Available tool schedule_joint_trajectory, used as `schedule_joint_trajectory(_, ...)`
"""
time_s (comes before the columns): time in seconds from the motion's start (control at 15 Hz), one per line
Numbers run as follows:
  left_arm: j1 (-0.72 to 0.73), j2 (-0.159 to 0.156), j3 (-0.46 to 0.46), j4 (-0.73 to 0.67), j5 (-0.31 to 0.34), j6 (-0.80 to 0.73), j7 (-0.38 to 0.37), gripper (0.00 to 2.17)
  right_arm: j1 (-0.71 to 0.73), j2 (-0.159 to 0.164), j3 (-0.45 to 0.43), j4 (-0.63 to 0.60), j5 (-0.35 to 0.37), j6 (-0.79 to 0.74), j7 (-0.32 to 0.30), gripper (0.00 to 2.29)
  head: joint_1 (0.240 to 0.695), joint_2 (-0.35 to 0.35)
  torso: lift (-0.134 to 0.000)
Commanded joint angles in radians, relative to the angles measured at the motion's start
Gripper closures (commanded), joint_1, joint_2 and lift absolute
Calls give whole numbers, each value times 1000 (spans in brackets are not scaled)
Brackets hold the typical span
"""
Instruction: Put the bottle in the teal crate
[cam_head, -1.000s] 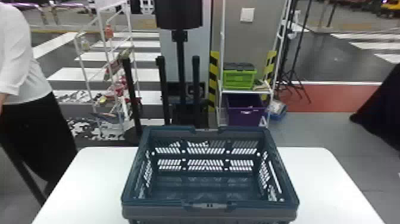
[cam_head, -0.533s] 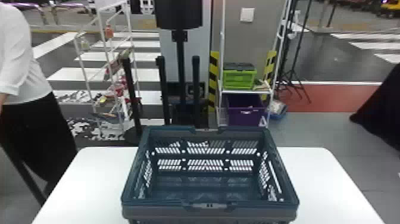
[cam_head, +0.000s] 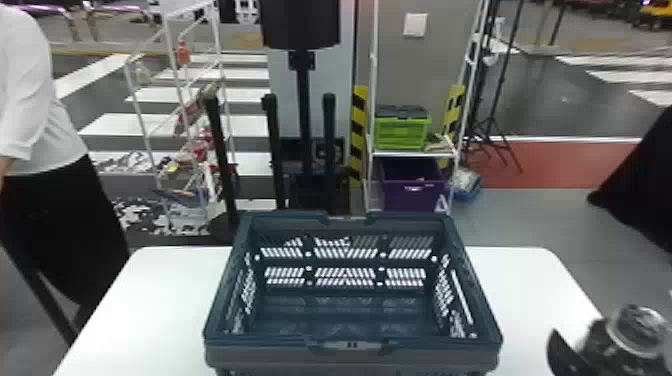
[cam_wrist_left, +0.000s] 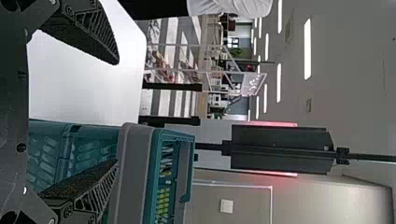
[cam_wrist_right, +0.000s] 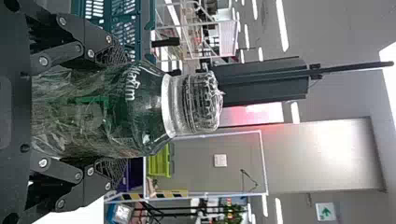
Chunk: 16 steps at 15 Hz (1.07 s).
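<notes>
At the head view's lower right corner, my right gripper (cam_head: 567, 352) holds the dark bottle (cam_head: 637, 332), upright, to the right of the teal crate (cam_head: 350, 345) on the white table. In the right wrist view, the right gripper (cam_wrist_right: 109, 114) is shut on the bottle (cam_wrist_right: 147, 109), its fingers on both sides of the body and the clear cap pointing away from the palm. The left wrist view has my left gripper (cam_wrist_left: 116, 112) open with nothing between its fingers, close to the teal crate (cam_wrist_left: 135, 172).
The white table (cam_head: 165, 290) extends on both sides of the crate. Behind it stand black posts (cam_head: 274, 150), a white rack (cam_head: 175, 100) and a shelf with a green crate (cam_head: 402, 132) above a purple bin (cam_head: 412, 192). A person stands at the far left.
In the head view, the right gripper has come in at the lower right with the bottle in its hold. The teal crate has not moved.
</notes>
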Motion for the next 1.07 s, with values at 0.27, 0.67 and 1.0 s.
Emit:
schedule_joint_trajectory(0.27, -4, -8, 9, 11, 17, 2, 0, 140, -397, -124, 83, -22, 5, 557, 0, 1787, 499, 0, 0)
schedule_joint_trajectory(0.67, -18, -41, 6, 51, 14, -13, 17, 140, -845, -248, 239, 200, -12, 1042, 124, 1787, 499, 0, 0)
schedule_joint_trajectory(1.0, -22, -71, 4, 74, 6, -38, 29, 140, -1103, -282, 450, 475, -30, 1146, 199, 1787, 499, 0, 0)
